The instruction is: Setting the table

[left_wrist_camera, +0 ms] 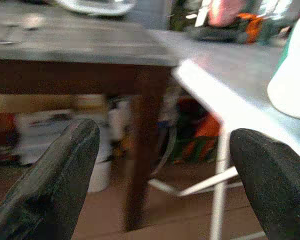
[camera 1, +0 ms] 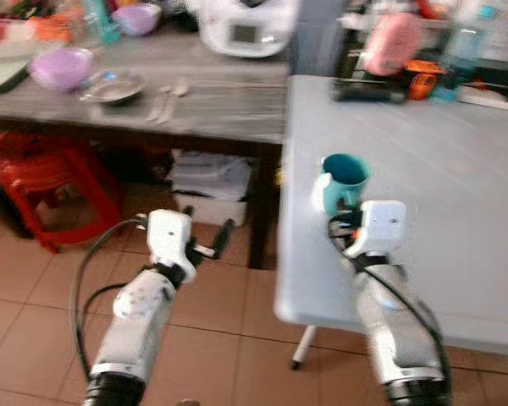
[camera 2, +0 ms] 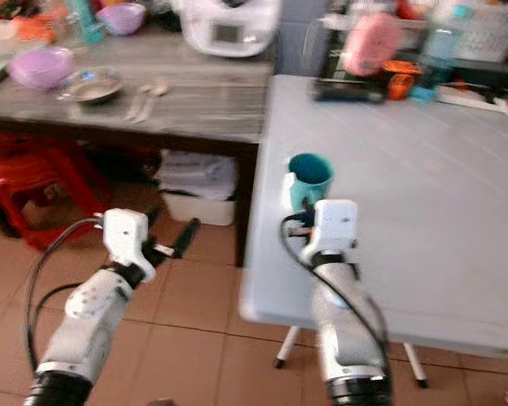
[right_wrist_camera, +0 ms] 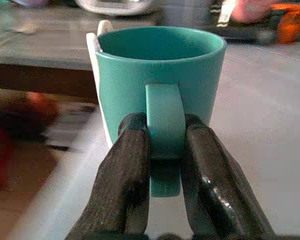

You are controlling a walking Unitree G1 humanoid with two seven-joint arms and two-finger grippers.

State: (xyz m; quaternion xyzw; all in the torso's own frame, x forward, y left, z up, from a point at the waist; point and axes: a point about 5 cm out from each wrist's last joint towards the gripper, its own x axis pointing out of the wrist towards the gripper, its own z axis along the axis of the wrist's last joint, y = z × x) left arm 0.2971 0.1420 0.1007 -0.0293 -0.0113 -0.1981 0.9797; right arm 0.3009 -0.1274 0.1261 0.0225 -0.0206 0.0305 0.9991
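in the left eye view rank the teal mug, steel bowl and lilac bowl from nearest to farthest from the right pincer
1. Teal ceramic mug: held by its handle in the right pincer, above the pale table, near its left edge.
2. Shallow steel bowl: on the dark wooden table, far left.
3. Lilac plastic bowl: just beyond the steel one, farther left.

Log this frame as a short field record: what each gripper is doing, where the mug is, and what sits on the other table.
right gripper: shut on the handle of the teal mug
mug position: upright, near the left edge of the white table
left gripper: open, holding nothing, over the tiled floor beside the white table
wooden table: purple bowl, metal bowl, spoons, white appliance
under wooden table: red stool
image quality: blurred
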